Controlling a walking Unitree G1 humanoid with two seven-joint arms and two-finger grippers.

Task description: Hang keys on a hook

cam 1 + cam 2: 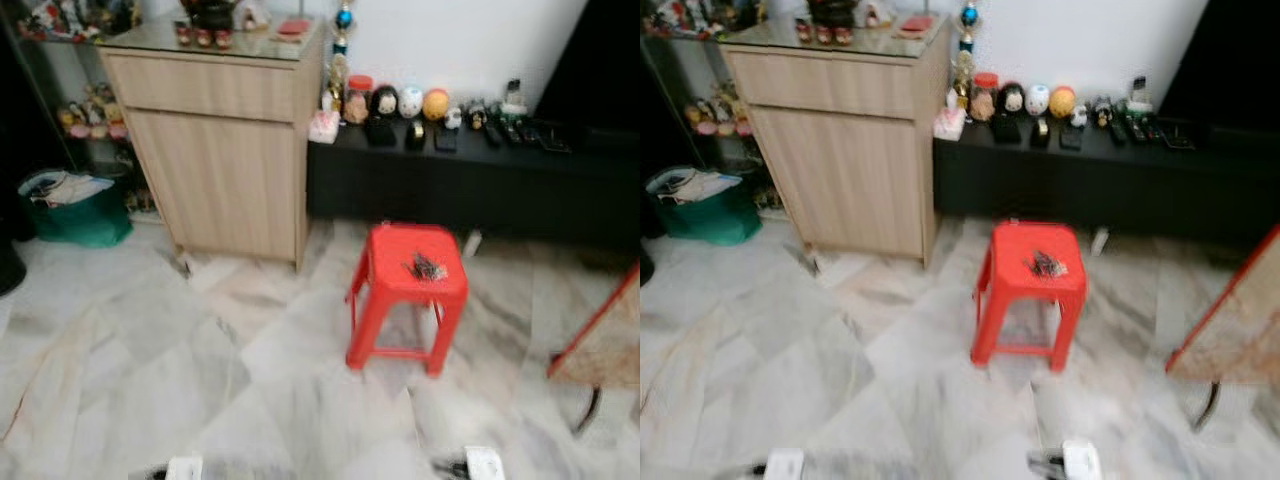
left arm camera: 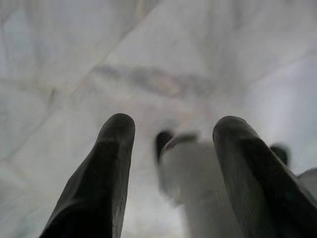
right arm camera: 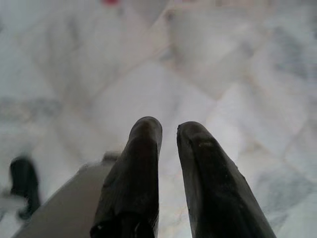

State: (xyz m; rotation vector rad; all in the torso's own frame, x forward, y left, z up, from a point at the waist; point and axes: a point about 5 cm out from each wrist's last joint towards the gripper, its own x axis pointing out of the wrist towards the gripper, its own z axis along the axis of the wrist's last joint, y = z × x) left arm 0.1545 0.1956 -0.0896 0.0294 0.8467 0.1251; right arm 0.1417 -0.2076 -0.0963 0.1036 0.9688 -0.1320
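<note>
No writing or brand could be read anywhere; the head views were slightly blurred. One red plastic stool stood on a pale grey marble-tiled floor, and on its seat, near the middle, lay a small dark bunch that looked like the keys. Behind the stool ran a long, low black desk against a white wall, carrying a row of small figurines and other ornaments, about three of them round heads, plus several dark remote-like items too small to count. To its left stood one light wooden cabinet with a glass top holding a few small objects. Further left, a green bag sat on the floor before a cluttered shelf. At the right edge leaned one orange-framed board.

The left gripper pointed down at the floor, its two black fingers spread well apart with nothing between the jaws. The right gripper also hung over the floor, its fingers nearly together and empty, a thin gap between them.
</note>
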